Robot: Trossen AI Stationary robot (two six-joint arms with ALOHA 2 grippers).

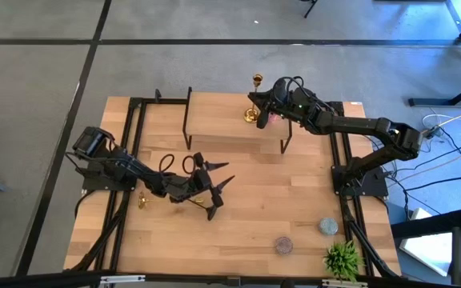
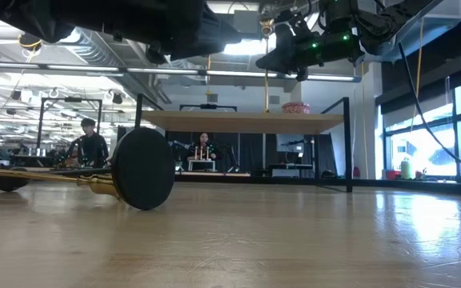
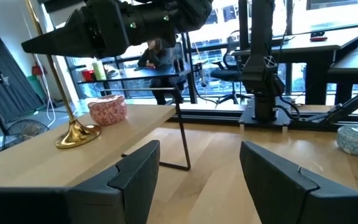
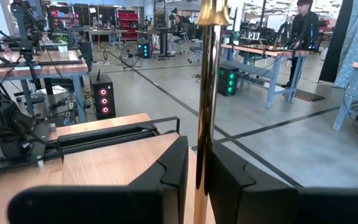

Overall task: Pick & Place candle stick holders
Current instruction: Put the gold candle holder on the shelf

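High view shows you the pale plank table [image 1: 294, 200], then the raised wooden shelf [image 1: 222, 120] on thin black legs. Your right gripper [image 1: 256, 100] pinches a slim, shiny gold candle holder [image 1: 252, 112] standing upright on that shelf beside a pink patterned bowl [image 3: 107, 109]. Your left gripper [image 1: 214, 188] hovers over the table, fingers wide apart, holding nothing. Another gold holder [image 2: 94, 182] lies flat on the table.

One candle stick holder [image 1: 252, 112] upright on the shelf [image 1: 214, 120], another [image 2: 94, 184] apparently lying on the table [image 1: 294, 208] beside the left arm.
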